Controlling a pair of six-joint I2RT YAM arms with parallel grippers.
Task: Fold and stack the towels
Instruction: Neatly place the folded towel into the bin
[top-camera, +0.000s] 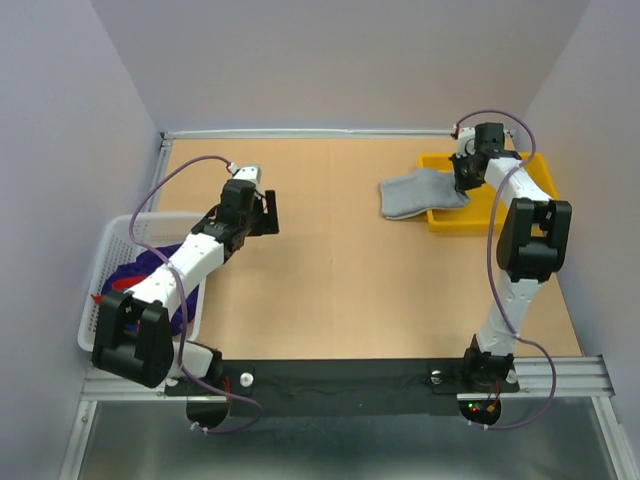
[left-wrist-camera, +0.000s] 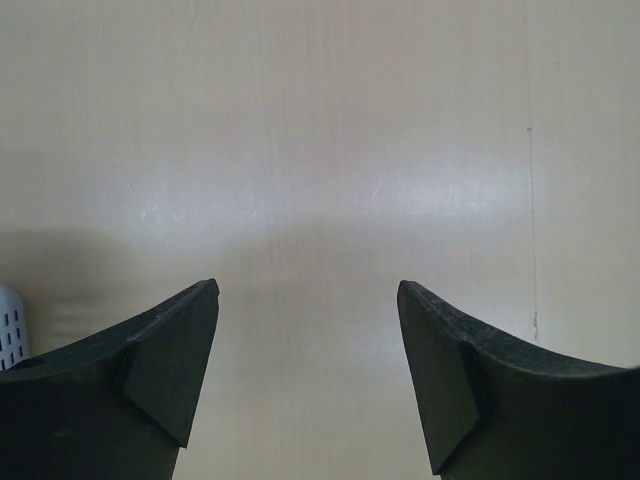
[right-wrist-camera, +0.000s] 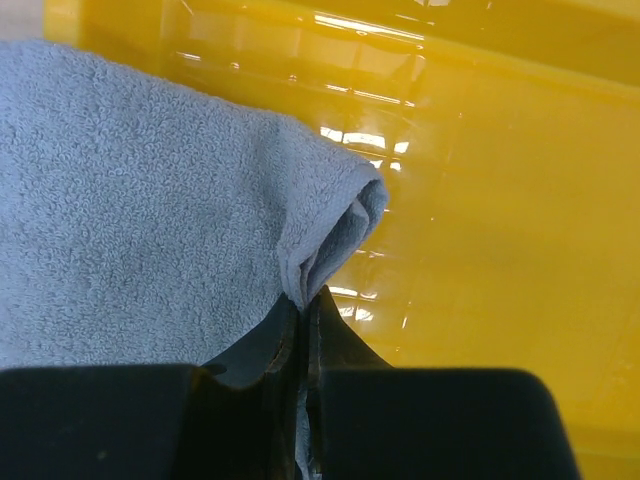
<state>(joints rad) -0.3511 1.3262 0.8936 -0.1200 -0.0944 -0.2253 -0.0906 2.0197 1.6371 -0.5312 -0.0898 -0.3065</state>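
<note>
Grey towel (top-camera: 415, 192) lies folded across the tray (top-camera: 470, 220), right hand (right-wrist-camera: 304, 312) clenched on it, left hand (left-wrist-camera: 308, 292) released; purple towels (top-camera: 152, 262) seem unfolded.

Tray (top-camera: 470, 222) sits far right on the bench (top-camera: 340, 290). One towel (top-camera: 415, 195) lies across its left rim, part in the tray, part on the bench to its left. My right claw (top-camera: 465, 180) is over the tray, at that towel's tray-side fold. Basket (top-camera: 105, 270) at the bench's left edge, near side, with a heap of towels (top-camera: 150, 262) in it. My left claw (top-camera: 268, 212) is over bare bench, right of and behind the basket.
</note>
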